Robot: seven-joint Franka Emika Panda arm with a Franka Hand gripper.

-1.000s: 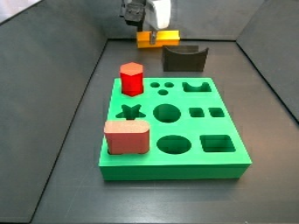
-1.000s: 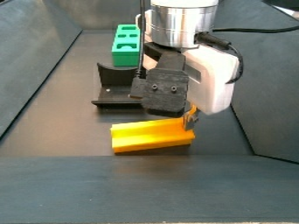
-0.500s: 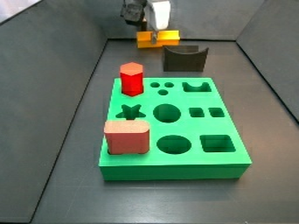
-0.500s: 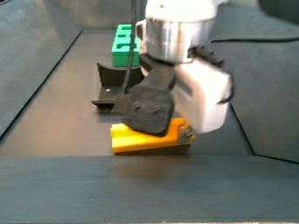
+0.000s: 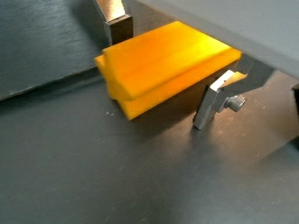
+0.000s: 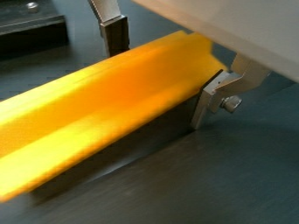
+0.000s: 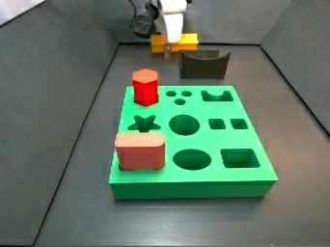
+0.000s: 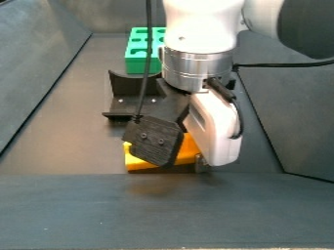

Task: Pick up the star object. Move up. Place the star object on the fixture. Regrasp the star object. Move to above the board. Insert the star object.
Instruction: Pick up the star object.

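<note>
The star object (image 5: 163,66) lay on the dark floor at the far end of the tray, beyond the fixture (image 7: 204,65) and the board (image 7: 194,145), its long axis crossing between the fingers (image 5: 215,101); the gripper (image 6: 163,66) straddled it with jaws spread, one plate on each long side, not yet pinching. Compared with a second before, the gripper had come down from above the piece to floor level around it; the piece itself had not moved.

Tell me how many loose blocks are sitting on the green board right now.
2: a red hexagonal prism at the board's far left, a pinkish square block at its near left. The gripper straddles the star object beyond.
</note>
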